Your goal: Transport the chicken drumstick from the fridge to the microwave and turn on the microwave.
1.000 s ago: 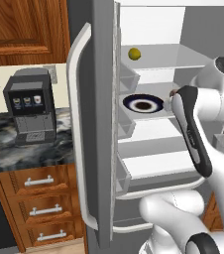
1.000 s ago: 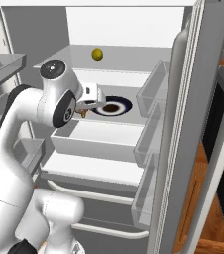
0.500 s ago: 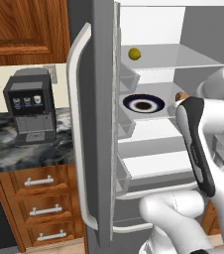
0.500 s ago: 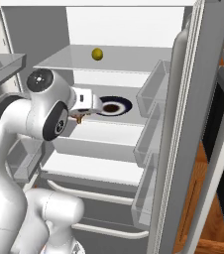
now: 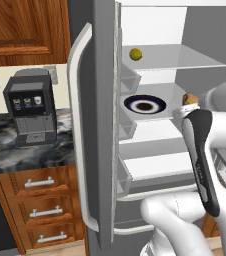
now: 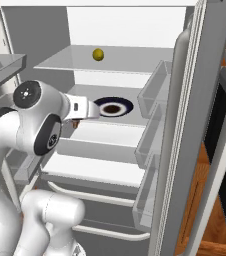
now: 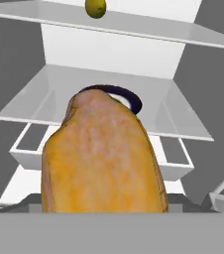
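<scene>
The chicken drumstick (image 7: 101, 158), golden-brown and lumpy, fills the middle of the hand view and covers the fingertips. My gripper (image 5: 187, 104) is shut on it inside the open fridge (image 5: 80, 125). It holds it just short of the middle shelf, in front of and to the right of the dark-rimmed plate (image 5: 145, 105). From the right base camera the drumstick (image 6: 75, 123) peeks out under the white hand, left of the plate (image 6: 113, 106). The drumstick (image 5: 189, 98) is clear of the plate. The microwave is out of view.
A yellow ball (image 5: 135, 53) lies on the upper glass shelf. Door bins (image 6: 152, 135) line the right fridge door. A black and grey coffee machine (image 5: 30, 112) stands on the marble counter, with wooden drawers (image 5: 40, 210) below it.
The hand with the drumstick has drawn back a little from the plate and sunk slightly. The arm's elbow has swung outward and towards the cameras.
</scene>
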You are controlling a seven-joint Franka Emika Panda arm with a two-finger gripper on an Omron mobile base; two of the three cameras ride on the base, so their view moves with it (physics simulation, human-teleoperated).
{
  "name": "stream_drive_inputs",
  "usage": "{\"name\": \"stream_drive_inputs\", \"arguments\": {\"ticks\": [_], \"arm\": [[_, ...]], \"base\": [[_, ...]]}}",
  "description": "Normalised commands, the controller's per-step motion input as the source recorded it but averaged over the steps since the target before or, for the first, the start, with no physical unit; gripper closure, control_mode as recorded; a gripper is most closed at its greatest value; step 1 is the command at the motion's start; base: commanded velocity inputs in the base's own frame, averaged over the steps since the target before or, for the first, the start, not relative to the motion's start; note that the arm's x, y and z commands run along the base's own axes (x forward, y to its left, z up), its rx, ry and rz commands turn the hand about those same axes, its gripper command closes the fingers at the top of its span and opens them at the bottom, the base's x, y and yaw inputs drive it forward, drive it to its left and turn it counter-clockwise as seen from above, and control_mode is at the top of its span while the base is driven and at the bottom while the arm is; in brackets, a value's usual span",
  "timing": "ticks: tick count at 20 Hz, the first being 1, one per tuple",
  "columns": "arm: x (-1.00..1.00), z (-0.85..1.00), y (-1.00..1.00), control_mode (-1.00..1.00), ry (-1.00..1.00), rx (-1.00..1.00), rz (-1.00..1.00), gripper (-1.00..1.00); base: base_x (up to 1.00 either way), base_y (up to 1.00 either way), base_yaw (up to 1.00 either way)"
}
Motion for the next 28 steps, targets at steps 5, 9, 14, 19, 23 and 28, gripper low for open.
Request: {"name": "stream_drive_inputs", "arguments": {"ticks": [5,9,14,19,23,28], "arm": [[-0.21,0.08,0.05,-1.00,-0.08,0.03,-0.04,1.00],[-0.23,0.05,0.05,-1.00,-0.03,0.00,-0.04,1.00],[-0.24,0.06,0.12,-1.00,-0.05,0.01,-0.02,1.00],[-0.28,0.02,0.16,-1.00,-0.06,0.01,0.00,1.00],[-0.29,0.00,0.07,-1.00,-0.03,0.02,0.00,1.00],[-0.21,0.00,0.05,-1.00,-0.02,0.00,0.00,1.00]], "base": [[0.00,0.00,0.00],[0.00,0.00,0.00],[0.00,0.00,0.00],[0.00,0.00,0.00],[0.00,0.00,0.00],[0.00,0.00,0.00]]}}
